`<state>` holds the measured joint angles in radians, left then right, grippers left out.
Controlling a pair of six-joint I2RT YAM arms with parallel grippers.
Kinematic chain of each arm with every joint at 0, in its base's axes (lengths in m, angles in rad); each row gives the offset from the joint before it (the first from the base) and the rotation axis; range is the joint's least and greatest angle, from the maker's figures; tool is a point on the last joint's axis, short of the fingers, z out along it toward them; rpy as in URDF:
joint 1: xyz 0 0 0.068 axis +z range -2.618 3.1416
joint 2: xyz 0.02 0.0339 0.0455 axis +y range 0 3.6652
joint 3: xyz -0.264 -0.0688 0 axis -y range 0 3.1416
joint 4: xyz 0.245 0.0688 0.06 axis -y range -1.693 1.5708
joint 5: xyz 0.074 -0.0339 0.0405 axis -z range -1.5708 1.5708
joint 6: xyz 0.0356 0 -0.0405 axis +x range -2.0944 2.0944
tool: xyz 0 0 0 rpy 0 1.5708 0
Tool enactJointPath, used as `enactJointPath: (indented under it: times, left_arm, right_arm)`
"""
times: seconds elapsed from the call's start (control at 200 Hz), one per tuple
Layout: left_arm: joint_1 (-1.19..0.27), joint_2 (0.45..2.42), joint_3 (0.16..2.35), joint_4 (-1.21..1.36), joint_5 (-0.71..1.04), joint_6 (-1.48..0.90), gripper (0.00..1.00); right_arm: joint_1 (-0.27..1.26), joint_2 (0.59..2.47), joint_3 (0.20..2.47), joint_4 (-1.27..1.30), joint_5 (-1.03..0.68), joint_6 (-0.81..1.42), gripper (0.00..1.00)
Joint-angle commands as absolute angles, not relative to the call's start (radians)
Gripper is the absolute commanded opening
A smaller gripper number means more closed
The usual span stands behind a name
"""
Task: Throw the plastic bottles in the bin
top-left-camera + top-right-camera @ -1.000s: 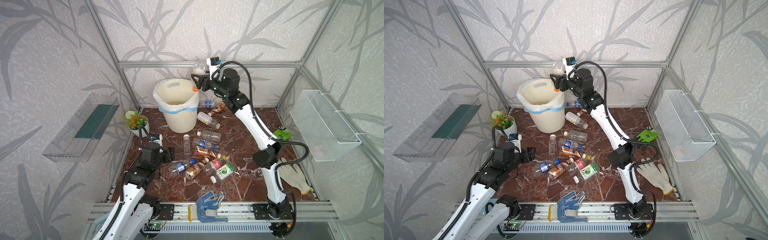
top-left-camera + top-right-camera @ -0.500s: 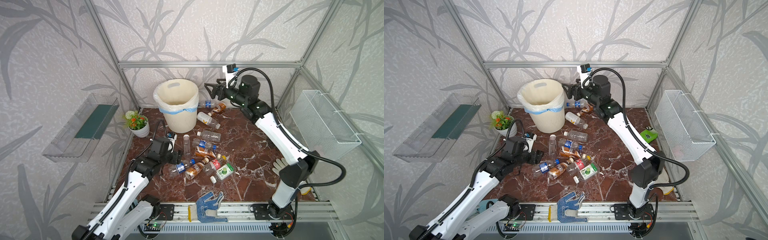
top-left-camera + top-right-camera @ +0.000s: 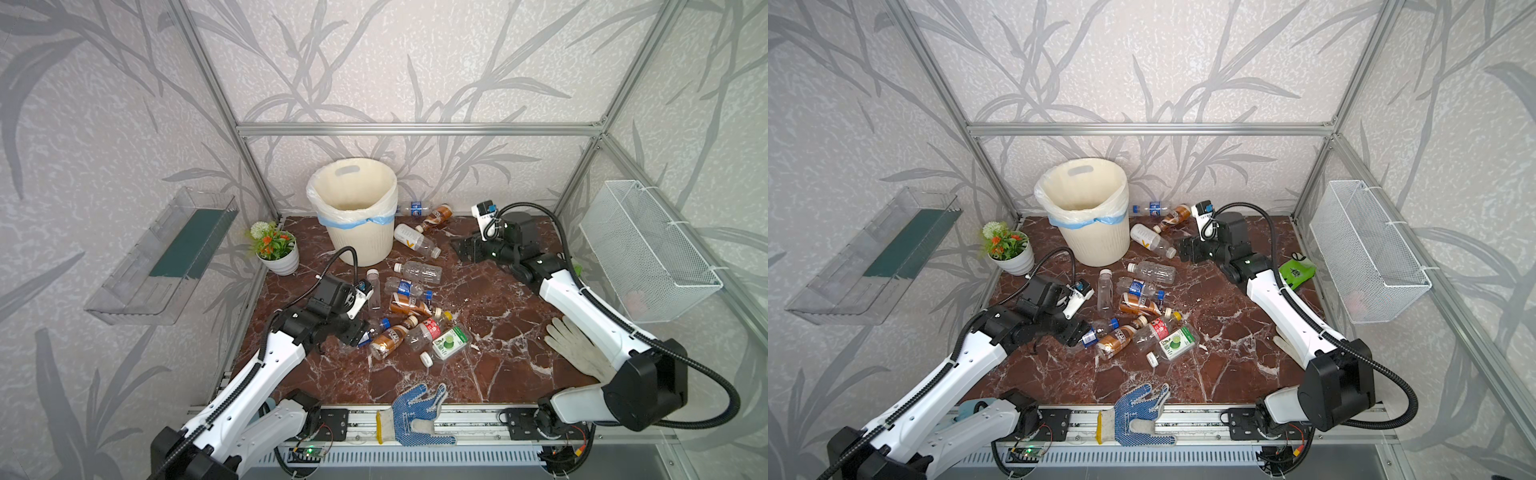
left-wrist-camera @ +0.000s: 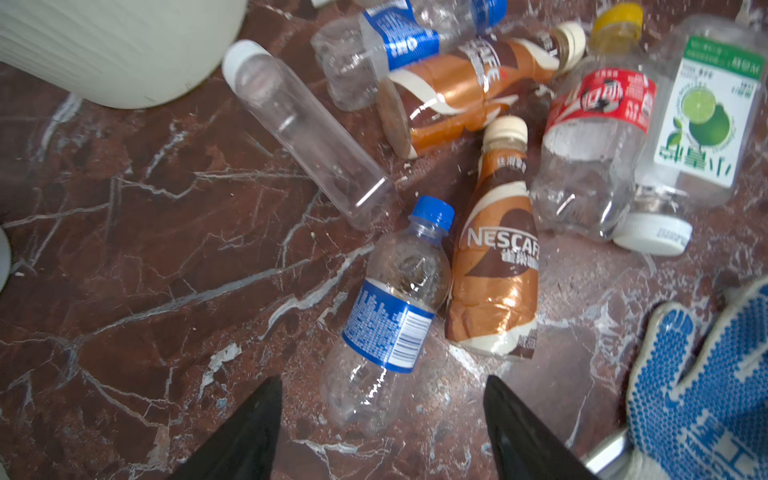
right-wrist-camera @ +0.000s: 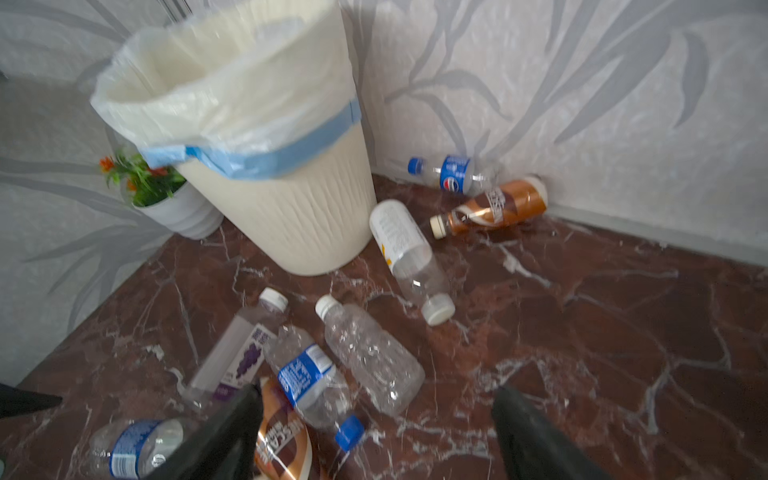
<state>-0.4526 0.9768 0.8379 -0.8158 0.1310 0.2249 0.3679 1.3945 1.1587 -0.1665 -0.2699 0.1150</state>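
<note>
The cream ribbed bin [image 3: 362,245] [image 3: 1096,245] [image 5: 291,224] with its blue-banded bag stands at the back. Several plastic bottles [image 3: 409,305] [image 3: 1138,305] lie in a heap on the marble floor. Three more lie right of the bin, among them a brown-labelled one [image 5: 494,208] by the wall. My left gripper [image 3: 360,334] [image 4: 382,379] is open and low. The base of a blue-labelled bottle [image 4: 390,320] [image 3: 1091,336] lies below its fingers, not pinched. My right gripper [image 3: 462,249] [image 5: 378,388] hangs open and empty, right of the bin, over the floor.
A small flower pot [image 3: 277,259] stands left of the bin. A blue-dotted glove [image 3: 419,409] lies on the front rail, a white glove [image 3: 577,353] under the right arm, a green glove [image 3: 1296,270] beside it. A wire basket [image 3: 648,253] hangs on the right wall, a clear shelf [image 3: 166,257] on the left.
My right gripper had a clear bottle at the bin's rim; it is now empty and has dropped down and to the right. My left gripper has reached forward towards the blue-labelled bottle.
</note>
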Motion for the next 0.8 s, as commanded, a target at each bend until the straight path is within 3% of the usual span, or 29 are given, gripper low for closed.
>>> enactJointPath:
  times: [0.0,0.46,0.795]
  left_arm:
    - [-0.479,1.003,0.844,-0.880,0.160,0.340,0.77]
    - [-0.545,1.247,0.817,-0.797,-0.037,0.347,0.75]
    - [-0.575,1.424,0.817,-0.718,-0.124,0.355,0.66]
  right_arm:
    - [0.367,1.326,1.099,-0.178,-0.253,0.086,0.87]
    - [0.344,1.294,0.940,-0.081,-0.220,0.122,0.85]
    - [0.316,1.295,0.898,-0.026,-0.239,0.170,0.84]
